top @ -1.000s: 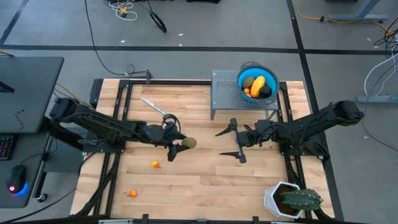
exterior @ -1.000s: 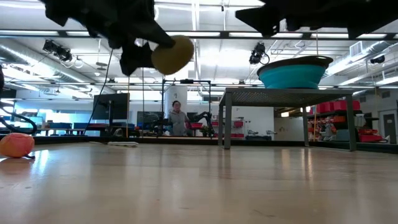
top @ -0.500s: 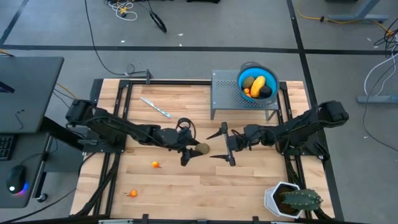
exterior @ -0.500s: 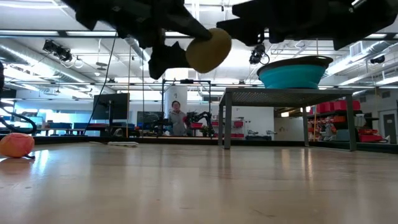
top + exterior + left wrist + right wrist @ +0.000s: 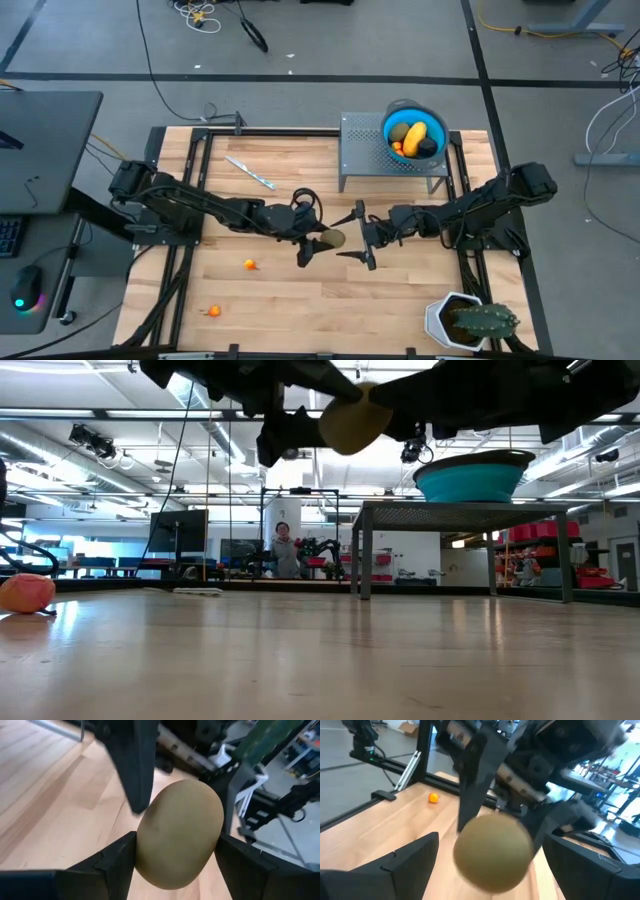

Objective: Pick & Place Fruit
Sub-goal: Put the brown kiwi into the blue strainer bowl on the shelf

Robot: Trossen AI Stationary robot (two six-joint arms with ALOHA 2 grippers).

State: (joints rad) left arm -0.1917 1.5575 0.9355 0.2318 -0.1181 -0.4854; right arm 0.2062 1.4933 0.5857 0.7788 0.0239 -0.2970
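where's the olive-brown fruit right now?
Off the table, mid-table in the high view: the olive-brown fruit is clamped in the left gripper, with the open right gripper facing it from the right.

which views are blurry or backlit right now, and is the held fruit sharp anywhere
Right wrist view: the olive fruit and the left gripper holding it are smeared. Left wrist view: the fruit is sharp, the room behind soft. Low view: ceiling lights backlight both arms into silhouettes. High view: even light, fruit small but clear.
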